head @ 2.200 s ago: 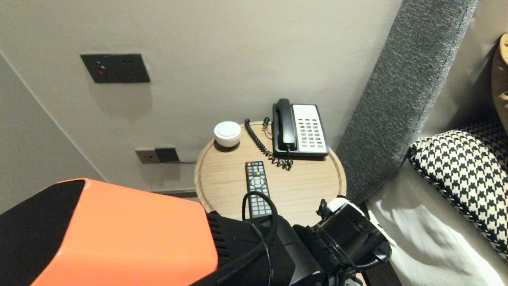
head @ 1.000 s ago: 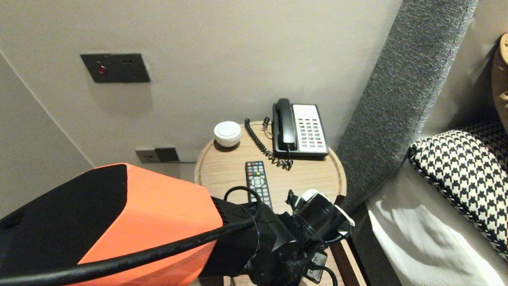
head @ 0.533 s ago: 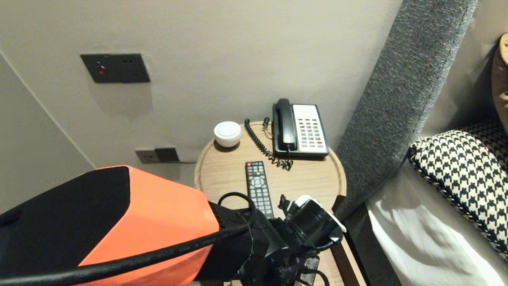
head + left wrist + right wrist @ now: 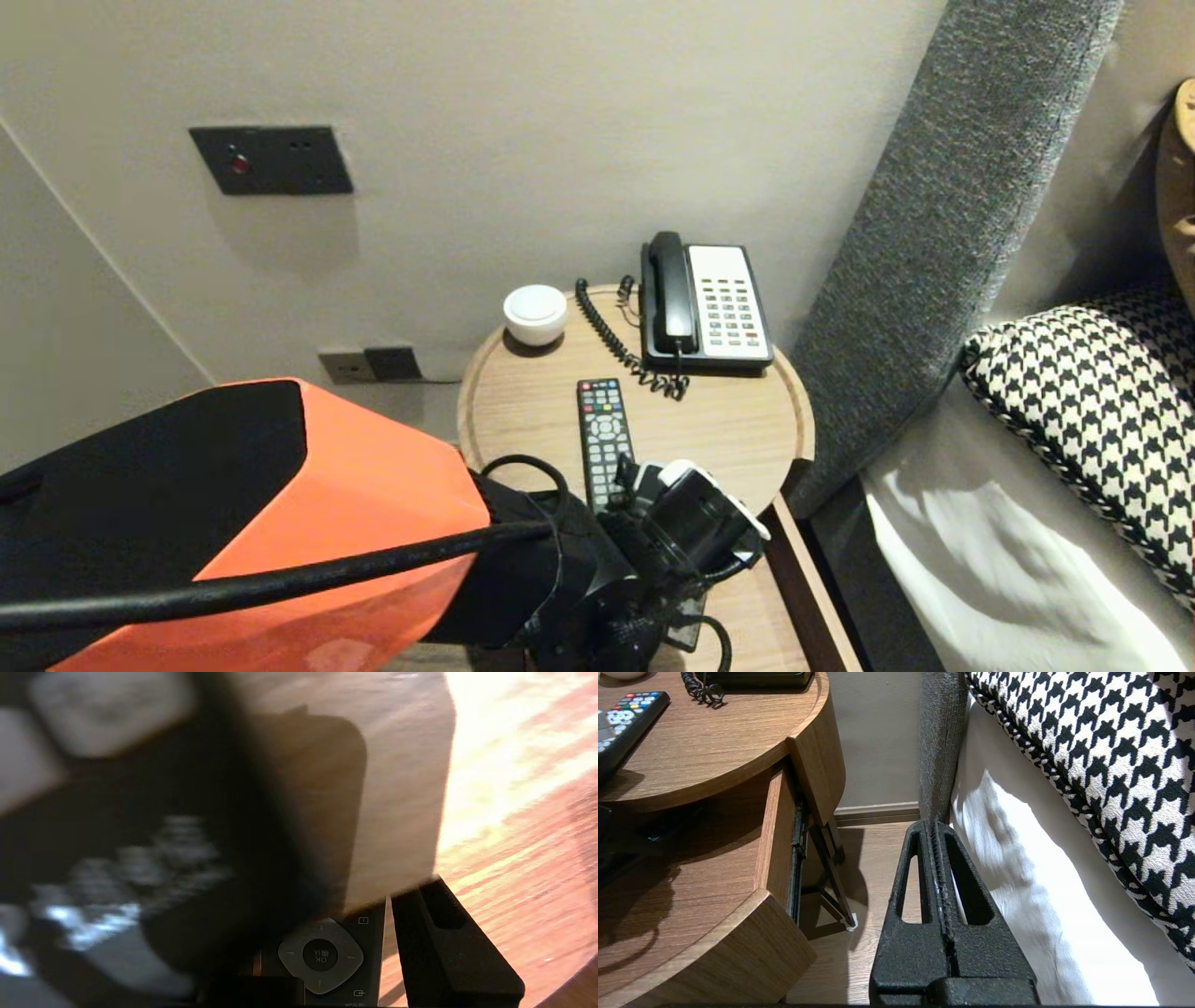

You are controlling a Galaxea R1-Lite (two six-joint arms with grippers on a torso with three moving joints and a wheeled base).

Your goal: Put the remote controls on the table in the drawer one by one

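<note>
The remote (image 4: pixel 602 425) lies face up in the middle of the round table (image 4: pixel 747 429), its length running from the near edge toward the wall, and it has not budged. What has changed is the left gripper (image 4: pixel 653 509): a couple of seconds ago its wrist hung out by the table's right front edge, and since then it has swung across and now sits right over the near end of the remote. From its wrist view the fingers look spread. One dark finger (image 4: pixel 448 952) stands just beside the remote's long edge, the other is lost in blur, and I see a second dark remote with pale buttons held between them. To my eye the hand has closed in on the remote on the table, but there is no grip on that one. The right gripper (image 4: pixel 934 830) hangs parked low beside the bed, fingers pressed together. Behind the remote stands a phone (image 4: pixel 705 303) with its coiled cord (image 4: pixel 616 341) trailing across the wood, and a small white pot (image 4: pixel 535 315) sits by the wall. The table's drawer (image 4: pixel 773 830) is pulled open underneath. Beyond are a plain wall with a dark switch plate (image 4: pixel 271 161) and a socket (image 4: pixel 369 364), a grey padded headboard (image 4: pixel 943 215), a white sheet (image 4: pixel 990 569) and a houndstooth pillow (image 4: pixel 1092 411).
</note>
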